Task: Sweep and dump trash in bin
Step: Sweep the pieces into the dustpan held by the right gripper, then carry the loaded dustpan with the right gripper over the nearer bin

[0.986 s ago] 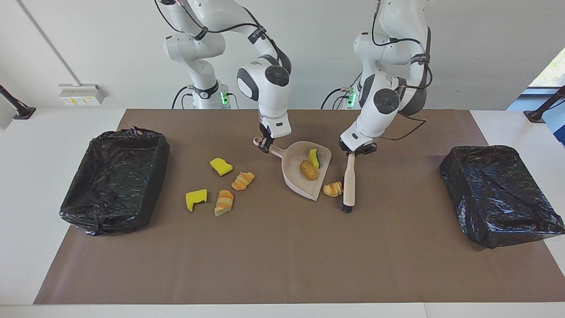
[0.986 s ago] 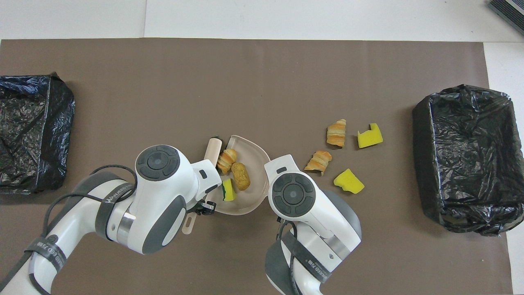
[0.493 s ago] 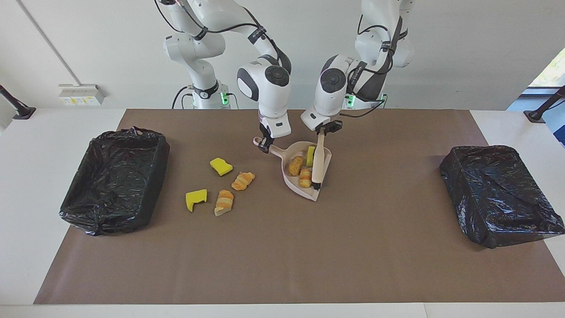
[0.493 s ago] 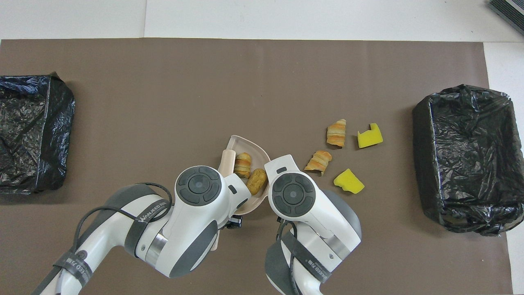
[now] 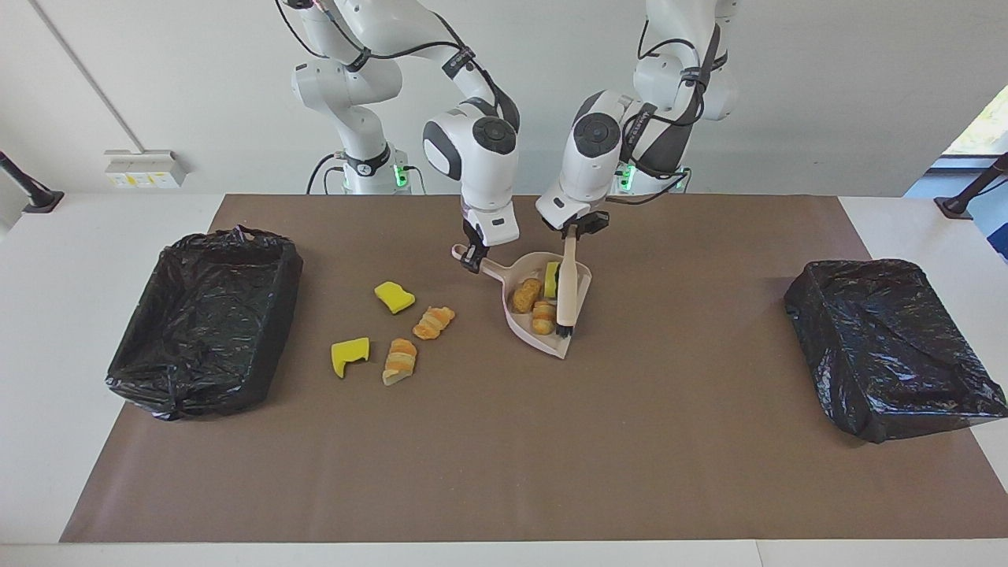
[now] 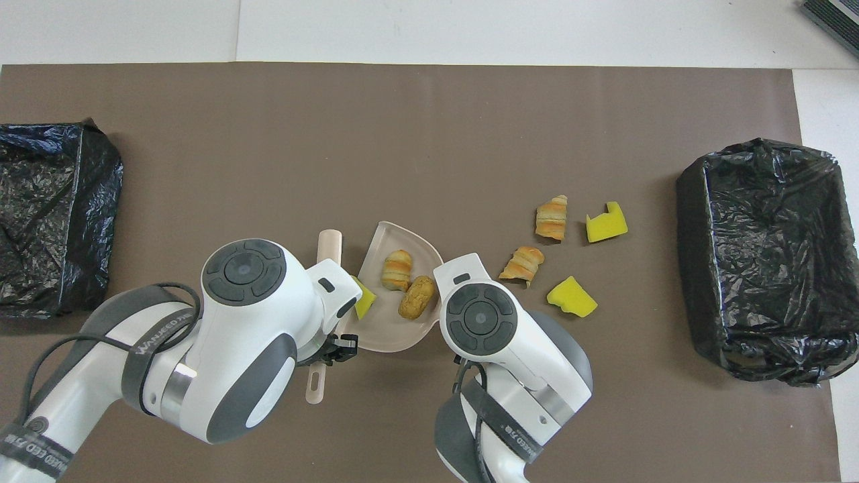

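My right gripper (image 5: 472, 258) is shut on the handle of the pale pink dustpan (image 5: 551, 344), which rests on the mat. The pan (image 6: 389, 335) holds a yellow sponge chunk (image 5: 553, 277), the brown roll (image 5: 525, 295) and a striped croissant piece (image 5: 542, 316). My left gripper (image 5: 580, 228) is shut on the wooden brush (image 5: 566, 287), whose bristles are at the pan's edge toward the left arm's end. Two sponge chunks (image 5: 394, 297) (image 5: 350, 355) and two croissant pieces (image 5: 434, 322) (image 5: 400, 361) lie loose on the mat toward the right arm's end.
A black-lined bin (image 5: 205, 323) stands at the right arm's end of the table, beside the loose pieces. A second black-lined bin (image 5: 890, 346) stands at the left arm's end. A brown mat (image 5: 504, 457) covers the table.
The left arm swung the brush toward the pan and pushed the croissant piece in. The roll and sponge shifted inside the pan. The right gripper and pan stayed put.
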You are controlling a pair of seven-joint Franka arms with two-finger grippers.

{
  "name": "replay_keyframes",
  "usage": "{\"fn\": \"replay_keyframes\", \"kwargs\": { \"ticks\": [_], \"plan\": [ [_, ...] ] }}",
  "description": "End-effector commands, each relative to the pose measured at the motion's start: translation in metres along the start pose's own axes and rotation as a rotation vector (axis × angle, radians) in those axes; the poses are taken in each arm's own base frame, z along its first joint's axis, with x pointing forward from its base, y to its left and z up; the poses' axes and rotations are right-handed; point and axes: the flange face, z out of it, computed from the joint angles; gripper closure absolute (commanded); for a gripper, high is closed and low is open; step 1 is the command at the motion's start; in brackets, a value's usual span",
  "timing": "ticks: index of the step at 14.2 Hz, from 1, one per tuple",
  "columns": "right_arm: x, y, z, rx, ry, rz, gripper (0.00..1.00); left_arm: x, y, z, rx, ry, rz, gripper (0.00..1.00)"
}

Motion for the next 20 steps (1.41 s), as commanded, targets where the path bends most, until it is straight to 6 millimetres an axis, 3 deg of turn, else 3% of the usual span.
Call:
{"fn": "replay_keyframes", "kwargs": {
  "ticks": [1,6,9,12,16,18,20],
  "plan": [
    [0.001,-0.001,-0.001,-0.015,0.001,0.021,1.0,-0.006,-0.032,-0.02,-0.029,-0.009,-0.063,1.0],
    [0.001,0.0,-0.003,-0.012,0.007,0.034,1.0,-0.014,-0.059,-0.014,-0.028,-0.042,-0.103,1.0],
    [-0.004,0.018,-0.031,-0.026,0.057,0.045,1.0,-0.007,-0.08,-0.015,-0.029,-0.04,-0.145,1.0],
    [-0.02,0.037,-0.058,-0.007,0.118,0.044,1.0,-0.008,-0.083,-0.01,-0.038,-0.02,-0.152,1.0],
    [-0.08,0.088,-0.104,0.016,0.197,0.085,1.0,-0.011,-0.08,-0.002,-0.056,0.039,-0.144,1.0],
    [-0.128,0.128,-0.124,0.051,0.237,0.067,1.0,-0.016,-0.074,0.0,-0.049,0.04,-0.131,1.0],
    [-0.173,0.163,-0.134,0.07,0.238,0.022,1.0,-0.036,-0.056,0.008,-0.033,0.059,-0.087,1.0]
  ]
}}
